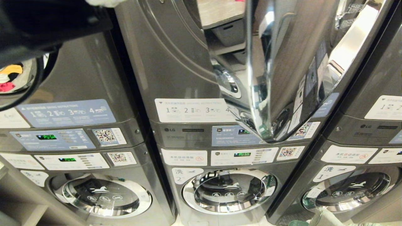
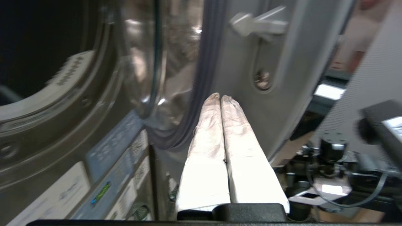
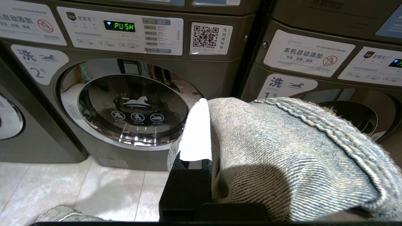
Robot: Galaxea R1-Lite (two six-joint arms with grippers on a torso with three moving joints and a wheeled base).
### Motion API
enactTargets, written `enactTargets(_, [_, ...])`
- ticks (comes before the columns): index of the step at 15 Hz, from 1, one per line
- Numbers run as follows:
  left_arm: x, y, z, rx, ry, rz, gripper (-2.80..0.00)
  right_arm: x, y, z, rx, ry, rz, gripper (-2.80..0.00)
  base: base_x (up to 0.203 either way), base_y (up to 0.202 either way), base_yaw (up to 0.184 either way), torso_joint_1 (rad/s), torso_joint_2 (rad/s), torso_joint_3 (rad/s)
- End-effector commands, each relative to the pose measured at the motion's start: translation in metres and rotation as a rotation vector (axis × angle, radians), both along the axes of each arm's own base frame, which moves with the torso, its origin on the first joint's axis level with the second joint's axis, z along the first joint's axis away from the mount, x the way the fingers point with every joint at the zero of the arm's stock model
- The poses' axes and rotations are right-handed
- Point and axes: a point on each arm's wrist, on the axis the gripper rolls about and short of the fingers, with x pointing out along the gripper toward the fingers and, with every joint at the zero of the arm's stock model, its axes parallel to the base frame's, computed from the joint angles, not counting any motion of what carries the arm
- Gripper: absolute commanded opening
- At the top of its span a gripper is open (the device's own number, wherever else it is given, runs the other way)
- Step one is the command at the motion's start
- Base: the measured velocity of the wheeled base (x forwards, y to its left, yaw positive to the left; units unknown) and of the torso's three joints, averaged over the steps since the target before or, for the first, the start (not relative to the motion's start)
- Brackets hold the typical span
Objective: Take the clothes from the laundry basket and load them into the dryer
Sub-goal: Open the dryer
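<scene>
Left end effector pressed shut, nothing between the fingertips, hanging beside the open dryer door of the middle upper dryer. Right end effector low in front of the lower washers, clamped on a denim garment draped over it; one finger showing, the other hidden under cloth. Another bit of denim at the frame edge near the floor; basket itself not visible. Likely step: left arm pushing the dryer door wider open. Risks: heavy fold slipping from a partial grip; cloth snagging on the door edge or latch; left arm blocking the opening; trailing hem catching outside the drum.
</scene>
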Motion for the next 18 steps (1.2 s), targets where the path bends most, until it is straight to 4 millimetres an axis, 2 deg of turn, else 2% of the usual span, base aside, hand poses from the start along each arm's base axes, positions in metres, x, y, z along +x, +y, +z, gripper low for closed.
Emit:
enactTargets(1, [-0.009, -0.007, 0.0, 0.002, -0.003, -0.053, -2.8, 0.0, 0.0, 0.0, 0.001, 0.001, 0.001, -2.8, 0.0, 0.0, 0.0, 0.0, 0.0, 0.0])
enactTargets(4, [-0.022, -0.022, -0.005, 0.056, -0.036, -0.13, -2.8, 0.0, 0.0, 0.0, 0.016, 0.001, -0.002, -2.8, 0.0, 0.0, 0.0, 0.0, 0.0, 0.0])
enactTargets(11, [-0.037, -0.061, -0.002, 0.062, -0.033, -0.203, -2.8, 0.0, 0.0, 0.0, 0.064, 0.0, -0.008, -2.8, 0.0, 0.0, 0.0, 0.0, 0.0, 0.0])
enactTargets(15, [-0.043, -0.068, -0.004, 0.071, -0.039, -0.216, -2.8, 0.0, 0.0, 0.0, 0.066, 0.0, -0.01, -2.8, 0.0, 0.0, 0.0, 0.0, 0.0, 0.0])
enactTargets(18, [-0.042, -0.066, -0.009, 0.082, -0.022, -0.163, -2.8, 0.0, 0.0, 0.0, 0.066, 0.0, -0.01, -2.8, 0.0, 0.0, 0.0, 0.0, 0.0, 0.0])
